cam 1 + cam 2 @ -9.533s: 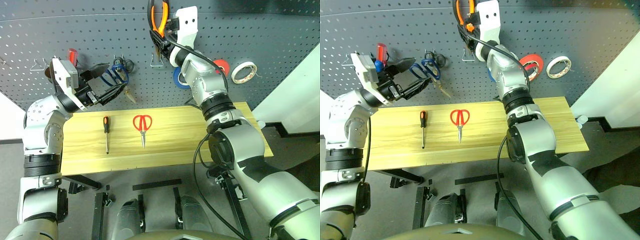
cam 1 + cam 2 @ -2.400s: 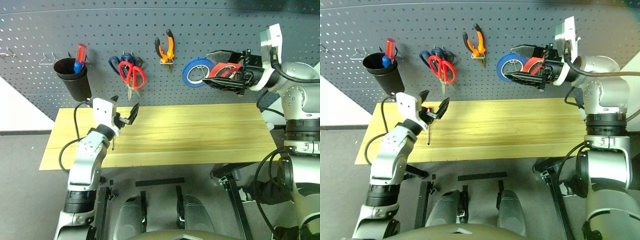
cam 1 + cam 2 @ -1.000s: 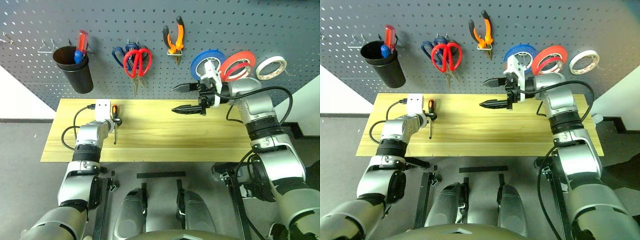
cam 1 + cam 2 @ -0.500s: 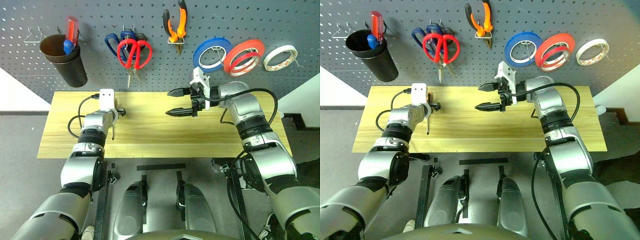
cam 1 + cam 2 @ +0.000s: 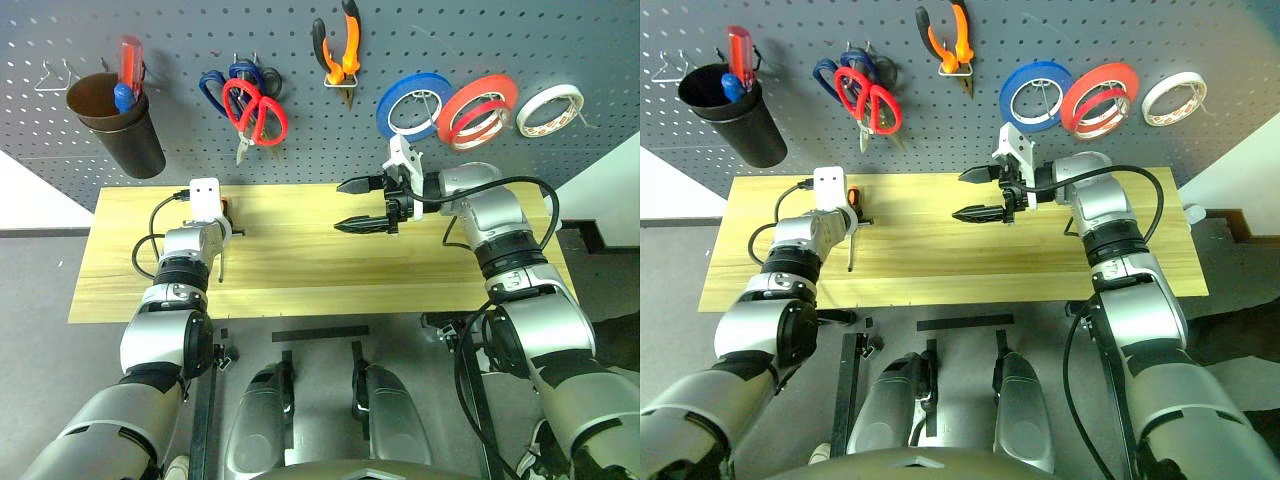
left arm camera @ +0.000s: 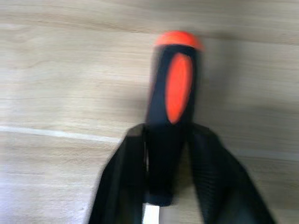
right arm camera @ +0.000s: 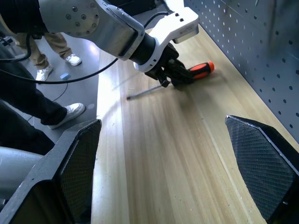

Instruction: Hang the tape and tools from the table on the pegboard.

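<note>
A small screwdriver (image 6: 175, 88) with an orange-and-black handle lies on the pale wood table (image 5: 400, 270) at its left end. My left gripper (image 5: 228, 228) is shut on the handle, and its black fingers (image 6: 126, 168) press both sides. My right gripper (image 5: 340, 206) hovers open over the table's middle, pointing left, with nothing in it. On the dark grey pegboard (image 5: 500, 30) hang red-handled scissors (image 5: 258, 110), orange pliers (image 5: 340, 45) and a red ring of tape (image 5: 478, 105).
A black cup (image 5: 105, 125) with a red-and-blue screwdriver hangs at the pegboard's left. Blue-handled scissors (image 5: 222, 85) hang beside the red ones. A blue roll (image 5: 415, 105) and a white roll (image 5: 550, 108) flank the red tape. A person's legs (image 7: 28, 93) stand past the table's right end.
My left gripper has closed on the screwdriver's handle, having been open and higher up by the pegboard before. The right arm has moved down and sideways, and its gripper has opened wider. The picture has shifted slightly.
</note>
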Robot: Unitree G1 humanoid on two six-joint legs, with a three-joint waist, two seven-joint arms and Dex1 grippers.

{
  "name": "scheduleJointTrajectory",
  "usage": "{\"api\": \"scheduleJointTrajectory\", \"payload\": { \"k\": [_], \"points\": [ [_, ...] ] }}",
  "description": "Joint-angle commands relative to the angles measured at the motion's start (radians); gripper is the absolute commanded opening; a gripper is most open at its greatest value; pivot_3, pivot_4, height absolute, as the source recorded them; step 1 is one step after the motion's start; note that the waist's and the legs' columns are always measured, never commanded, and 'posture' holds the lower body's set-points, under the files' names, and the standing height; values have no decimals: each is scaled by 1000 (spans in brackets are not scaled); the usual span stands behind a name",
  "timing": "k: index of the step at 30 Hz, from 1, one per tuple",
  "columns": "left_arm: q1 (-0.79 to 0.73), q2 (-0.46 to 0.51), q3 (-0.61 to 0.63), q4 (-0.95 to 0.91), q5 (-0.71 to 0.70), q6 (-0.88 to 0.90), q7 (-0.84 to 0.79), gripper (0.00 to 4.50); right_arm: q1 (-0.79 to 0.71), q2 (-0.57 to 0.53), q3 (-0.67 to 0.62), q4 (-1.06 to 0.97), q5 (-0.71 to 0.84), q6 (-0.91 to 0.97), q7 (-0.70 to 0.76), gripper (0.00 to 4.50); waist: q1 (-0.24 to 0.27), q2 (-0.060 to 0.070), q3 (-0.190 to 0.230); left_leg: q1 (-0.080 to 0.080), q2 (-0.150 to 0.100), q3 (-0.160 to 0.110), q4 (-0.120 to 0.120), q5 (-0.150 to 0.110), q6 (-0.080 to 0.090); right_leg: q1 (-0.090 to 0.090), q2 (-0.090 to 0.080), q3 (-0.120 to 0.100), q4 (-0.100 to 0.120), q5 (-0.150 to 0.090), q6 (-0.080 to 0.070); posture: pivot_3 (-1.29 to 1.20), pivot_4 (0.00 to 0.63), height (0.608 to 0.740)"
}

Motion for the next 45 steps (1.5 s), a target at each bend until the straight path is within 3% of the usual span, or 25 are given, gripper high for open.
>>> {"api": "scheduleJointTrajectory", "payload": {
  "k": [1, 4, 7, 14, 17, 20, 24, 33, 45],
  "points": [
    [21, 0, 9, 1, -6, 17, 3, 785, -26, -12, -24, -5, 5, -22, 9, 4500, 0, 0, 0, 0, 0, 0, 0, 0, 0, 0, 0, 0, 0, 0, 0, 42, 369, 732],
    [34, -2, 6, -29, -9, 39, -3, 785, -24, -14, -24, -7, 6, -23, 15, 4500, 0, 0, 0, 0, 0, 0, 0, 0, 0, 0, 0, 0, 0, 0, 0, 43, 362, 732],
    [96, -15, -15, -189, -20, 157, -31, 785, -14, -22, -27, -28, 14, -17, 29, 4500, -1, 0, 0, 0, 0, 0, 0, 0, 0, 0, 0, 0, 0, 0, 0, 46, 343, 732],
    [380, 11, -73, -889, -54, 508, -80, 785, 17, -72, -74, -167, 96, 89, 81, 4500, -1, 0, 0, -2, 0, 0, -1, 0, 0, -2, 0, 0, -1, 0, 0, 59, 293, 732],
    [466, 30, -79, -1083, -75, 584, -112, 785, 37, -95, -91, -227, 127, 135, 88, 4500, 7, -1, -1, -6, 1, -1, 0, 1, -1, -6, 0, -1, 0, 0, 0, 63, 274, 732],
    [557, 46, -51, -1289, -124, 599, -164, 785, 63, -129, -115, -293, 162, 175, 99, 4500, 11, -1, -2, -8, 0, -2, 0, 1, -2, -6, -1, -1, -1, 0, 0, 68, 251, 732],
    [646, 84, -25, -1472, -178, 472, -269, 785, 82, -158, -145, -365, 217, 241, 91, 4500, 10, -2, -5, -11, -1, -3, 1, 1, -2, -6, -3, -4, -3, 0, 0, 79, 212, 732],
    [682, 75, 67, -1573, -266, 217, -356, 785, 57, -210, -231, -473, 344, 355, 66, 4500, 12, -5, -58, -16, -1, -5, 0, 1, -2, -8, -3, -10, -7, 0, 0, 96, 144, 732],
    [497, 93, 158, -1527, -367, 9, -359, 785, -54, -215, -301, -428, 415, 380, 10, 4500, 13, -7, -126, -15, -1, -5, 1, 1, -2, -7, -2, -10, -7, 1, 0, 102, 87, 732]
  ]
}}
